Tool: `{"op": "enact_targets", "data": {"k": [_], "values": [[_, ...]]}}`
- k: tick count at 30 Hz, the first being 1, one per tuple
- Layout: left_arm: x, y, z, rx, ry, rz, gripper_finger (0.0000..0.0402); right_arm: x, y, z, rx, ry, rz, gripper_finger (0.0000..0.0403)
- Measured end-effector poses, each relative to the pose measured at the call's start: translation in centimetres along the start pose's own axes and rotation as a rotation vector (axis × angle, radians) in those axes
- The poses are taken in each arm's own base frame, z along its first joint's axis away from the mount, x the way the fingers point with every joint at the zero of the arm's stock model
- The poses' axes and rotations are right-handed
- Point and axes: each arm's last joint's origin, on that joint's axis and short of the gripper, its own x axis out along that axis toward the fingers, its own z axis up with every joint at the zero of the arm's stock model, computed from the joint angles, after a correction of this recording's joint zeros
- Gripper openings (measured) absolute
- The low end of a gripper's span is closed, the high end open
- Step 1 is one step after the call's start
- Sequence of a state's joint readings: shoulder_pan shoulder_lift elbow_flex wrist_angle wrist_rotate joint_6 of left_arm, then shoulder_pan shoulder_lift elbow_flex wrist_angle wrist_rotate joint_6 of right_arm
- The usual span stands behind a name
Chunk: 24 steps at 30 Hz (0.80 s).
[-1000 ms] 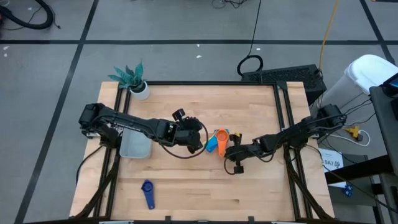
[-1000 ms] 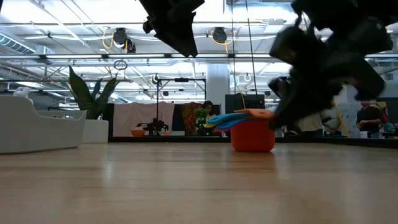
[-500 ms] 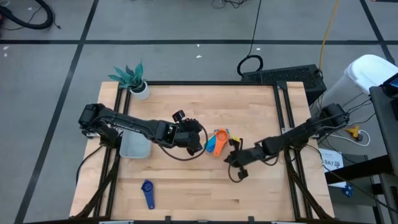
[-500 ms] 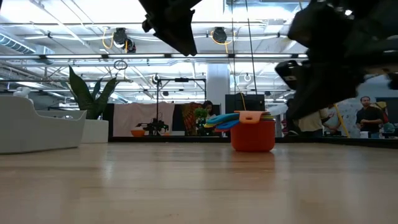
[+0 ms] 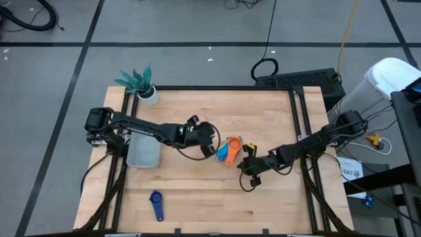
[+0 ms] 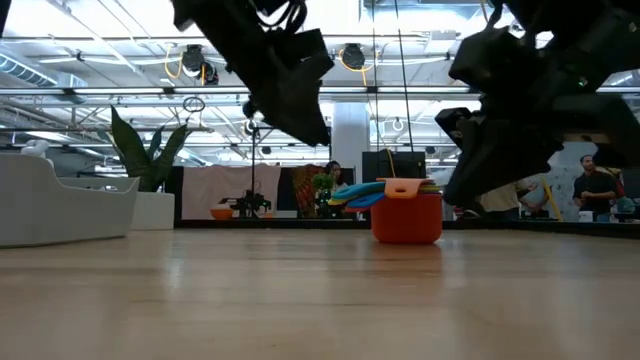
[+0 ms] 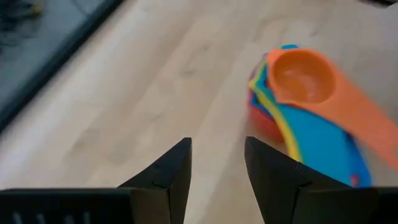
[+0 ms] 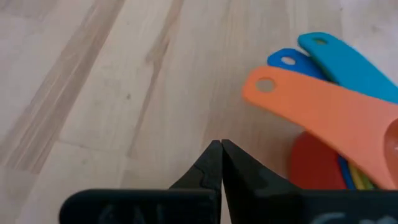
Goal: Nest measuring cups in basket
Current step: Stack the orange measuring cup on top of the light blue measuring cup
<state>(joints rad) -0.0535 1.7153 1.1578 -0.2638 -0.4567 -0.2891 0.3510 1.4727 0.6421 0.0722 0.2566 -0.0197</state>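
A nested stack of measuring cups (image 5: 229, 150) stands on the table near its middle, with a red bowl (image 6: 405, 222) at the bottom and an orange cup (image 7: 303, 76) on top. Their handles fan out to one side. A dark blue cup (image 5: 156, 205) lies alone near the front left. The pale basket (image 5: 143, 155) sits at the left. My left gripper (image 7: 217, 167) hovers open just left of the stack, nothing between its fingers. My right gripper (image 8: 221, 158) is shut, just right of the stack near the handle ends, above the table.
A small white pot with a green plant (image 5: 146, 92) stands at the table's far left corner. Bare wood lies between the stack and the basket, and along the front edge right of the dark blue cup.
My left gripper has come down and moved a little toward the cup stack, tipping more level, and its fingers stay apart. My right gripper has rolled slightly in place and stays shut. The top orange cup has turned, its handle swinging toward the front left.
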Motion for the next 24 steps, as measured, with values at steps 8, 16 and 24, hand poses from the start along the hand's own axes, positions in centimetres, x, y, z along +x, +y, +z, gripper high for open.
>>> {"op": "enact_targets", "data": {"k": [8, 16, 24], "values": [[2.2, 2.3, -1.4, -0.135, -0.012, -0.086, 0.0152, 0.2, -0.7, 0.3, 0.030, -0.024, 0.004, 0.0000], [3.1, 2.3, -2.5, -0.213, 0.014, -0.170, 0.0152, 0.3, -1.1, 0.3, 0.047, -0.032, -0.003, 0.0000], [5.6, 0.4, -3.9, -0.236, 0.032, -0.230, 0.0152, 0.3, -1.5, 0.7, 0.065, -0.068, 0.006, 0.0000]]}}
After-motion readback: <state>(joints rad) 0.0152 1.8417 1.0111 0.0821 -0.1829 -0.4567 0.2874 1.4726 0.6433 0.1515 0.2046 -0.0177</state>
